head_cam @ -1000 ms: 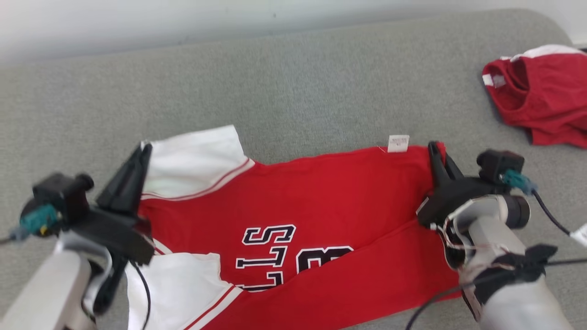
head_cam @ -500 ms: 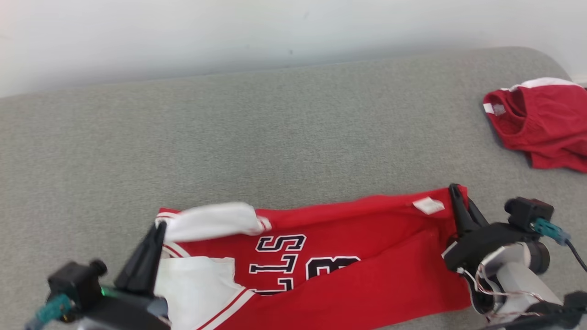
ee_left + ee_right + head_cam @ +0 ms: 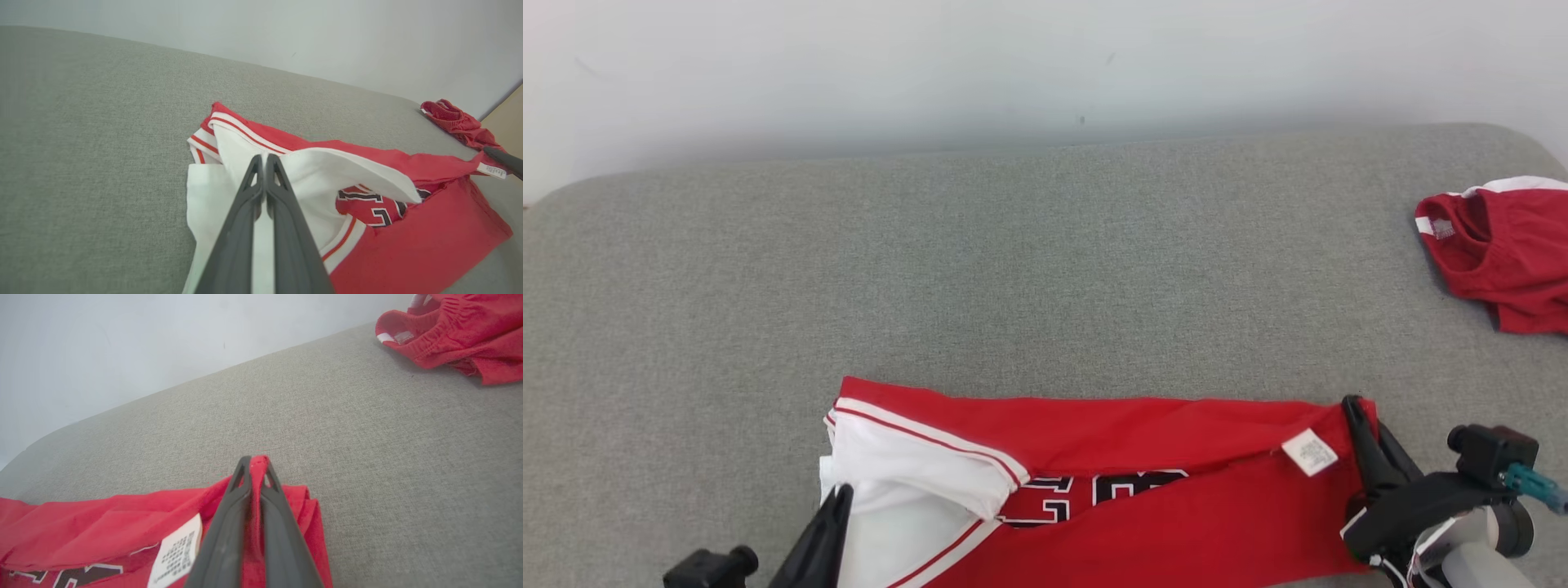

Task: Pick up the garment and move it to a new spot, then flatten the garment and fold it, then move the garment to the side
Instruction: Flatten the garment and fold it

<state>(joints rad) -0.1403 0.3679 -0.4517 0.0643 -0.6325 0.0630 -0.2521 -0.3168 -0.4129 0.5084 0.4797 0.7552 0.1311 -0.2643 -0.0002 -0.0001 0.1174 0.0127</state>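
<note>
Cloth this thin and limp is going to sag and slip wherever we are not pinching it, so we are judging the hems and corners the safest places to take hold, one at each end, with light tension between them. The red jersey [image 3: 1143, 523] is lying along the near edge of the grey cushion [image 3: 1045, 269], stretched from left to right between our two arms. Our left gripper [image 3: 263, 159] is pressing its fingers together on the white fabric at the left end, and our right gripper [image 3: 253, 460] is nipping a ridge of red cloth at the right end, just beside the white care label [image 3: 1309, 452]. The jersey is showing white panels trimmed with red stripes, and black lettering outlined in white, which is peeking out half covered by a doubled-over layer. Another red garment [image 3: 1499, 253] is sitting crumpled at the far right, well apart.
</note>
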